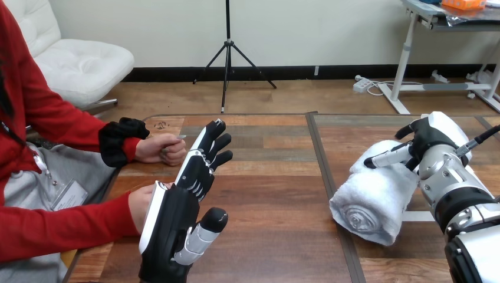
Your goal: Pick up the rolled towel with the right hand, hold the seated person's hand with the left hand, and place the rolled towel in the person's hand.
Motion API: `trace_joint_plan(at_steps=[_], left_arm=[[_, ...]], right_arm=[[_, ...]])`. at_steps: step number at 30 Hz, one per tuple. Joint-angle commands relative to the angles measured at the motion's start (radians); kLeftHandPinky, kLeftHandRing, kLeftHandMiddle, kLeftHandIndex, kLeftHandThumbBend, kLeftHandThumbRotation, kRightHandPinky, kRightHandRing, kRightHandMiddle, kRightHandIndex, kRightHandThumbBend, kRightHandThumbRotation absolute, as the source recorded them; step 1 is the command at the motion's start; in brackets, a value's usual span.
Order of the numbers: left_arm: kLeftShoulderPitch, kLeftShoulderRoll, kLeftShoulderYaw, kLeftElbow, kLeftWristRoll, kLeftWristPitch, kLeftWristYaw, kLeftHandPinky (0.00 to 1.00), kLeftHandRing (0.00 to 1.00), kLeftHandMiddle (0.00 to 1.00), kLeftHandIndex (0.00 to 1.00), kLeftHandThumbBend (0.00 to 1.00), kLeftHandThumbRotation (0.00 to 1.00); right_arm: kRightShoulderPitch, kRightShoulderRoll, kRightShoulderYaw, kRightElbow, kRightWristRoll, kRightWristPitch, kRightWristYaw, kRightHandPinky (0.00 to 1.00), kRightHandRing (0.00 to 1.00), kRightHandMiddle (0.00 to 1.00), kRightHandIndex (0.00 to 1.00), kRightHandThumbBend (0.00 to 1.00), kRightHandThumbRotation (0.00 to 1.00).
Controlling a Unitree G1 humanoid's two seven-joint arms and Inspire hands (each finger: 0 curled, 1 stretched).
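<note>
We hold our left hand [172, 227] upright, fingers straight and spread; our right hand [429, 141] curls fingers and thumb round the rolled towel [377, 200].

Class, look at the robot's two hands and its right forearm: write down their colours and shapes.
The left hand is black with a white shell along its back, black-and-white jointed fingers and a silver thumb with a rounded black tip. The right hand matches: black, white shell. Its forearm is silver, ringed with black bands.
</note>
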Motion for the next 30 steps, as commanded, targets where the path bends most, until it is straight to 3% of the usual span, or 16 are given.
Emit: trace_joint_plan(at_steps=[1, 7, 20, 26, 28, 30], left_arm=[[-0.036, 0.006, -0.002, -0.047, -0.006, 0.001, -0.001, 0.86, 0.92, 0.95, 0.93, 1.0, 0.89], [-0.039, 0.006, -0.003, -0.045, -0.003, -0.002, -0.003, 0.86, 0.92, 0.95, 0.93, 1.0, 0.89], [-0.044, 0.003, -0.006, -0.042, 0.003, 0.002, -0.004, 0.86, 0.92, 0.95, 0.93, 1.0, 0.89], [-0.044, 0.0, -0.007, -0.04, 0.005, 0.0, -0.003, 0.86, 0.92, 0.95, 0.93, 1.0, 0.89], [-0.044, 0.001, -0.006, -0.041, 0.011, 0.001, -0.001, 0.86, 0.92, 0.95, 0.93, 1.0, 0.89], [-0.046, -0.002, -0.007, -0.036, 0.007, -0.003, -0.002, 0.86, 0.92, 0.95, 0.93, 1.0, 0.89]], right_arm=[[0.016, 0.039, -0.019, -0.028, 0.029, -0.03, 0.024, 0.29, 0.38, 0.49, 0.61, 0.93, 0.0], [0.015, 0.042, -0.023, -0.033, 0.043, -0.048, 0.038, 0.3, 0.4, 0.53, 0.61, 0.92, 0.0], [0.015, 0.034, -0.031, -0.05, 0.051, -0.104, 0.065, 0.33, 0.44, 0.59, 0.64, 0.87, 0.12], [0.016, 0.019, -0.017, -0.064, 0.041, -0.14, 0.073, 0.29, 0.4, 0.52, 0.66, 0.86, 0.21], [0.016, 0.013, -0.016, -0.067, 0.042, -0.153, 0.086, 0.39, 0.53, 0.6, 0.67, 0.84, 0.21], [0.015, 0.004, -0.015, -0.071, 0.042, -0.166, 0.102, 0.44, 0.58, 0.63, 0.67, 0.83, 0.22]])
